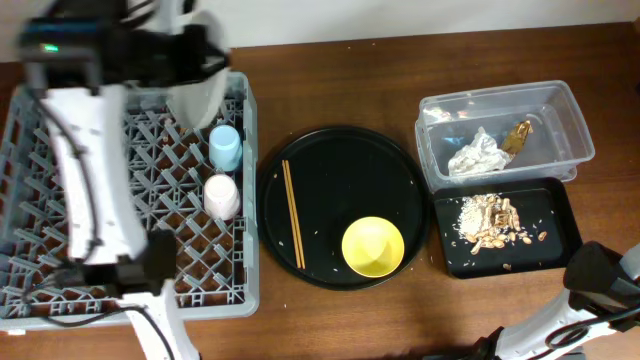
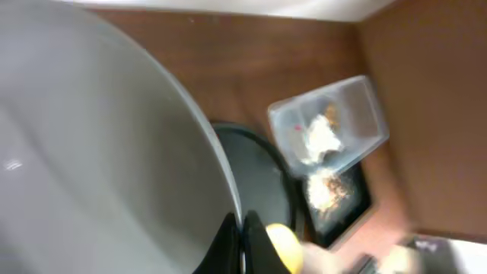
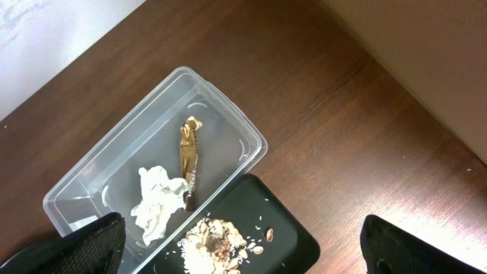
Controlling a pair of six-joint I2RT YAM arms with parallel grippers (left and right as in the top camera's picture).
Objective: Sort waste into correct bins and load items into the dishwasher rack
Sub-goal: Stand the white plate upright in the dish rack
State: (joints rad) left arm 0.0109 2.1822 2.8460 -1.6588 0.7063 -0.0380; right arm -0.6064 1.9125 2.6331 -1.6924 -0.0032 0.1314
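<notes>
My left gripper (image 2: 243, 242) is shut on the rim of the pale round plate (image 2: 99, 152). It holds the plate tilted over the back of the grey dishwasher rack (image 1: 30, 250), as the overhead view (image 1: 200, 98) shows. The blue cup (image 1: 225, 147) and pink cup (image 1: 221, 196) stand in the rack. Two chopsticks (image 1: 292, 213) and the yellow bowl (image 1: 373, 247) lie on the round black tray (image 1: 340, 150). The clear tub (image 3: 228, 125) holds the napkin (image 3: 156, 202) and gold wrapper (image 3: 188, 152). The black rectangular tray (image 3: 285, 236) holds food scraps (image 3: 217, 243). My right gripper (image 3: 243, 255) is open and empty above it.
The clear tub (image 1: 560, 110) and the black rectangular tray (image 1: 555, 215) sit one behind the other at the right of the wooden table. My right arm (image 1: 600, 280) is at the lower right corner. The round tray lies right up against the bins.
</notes>
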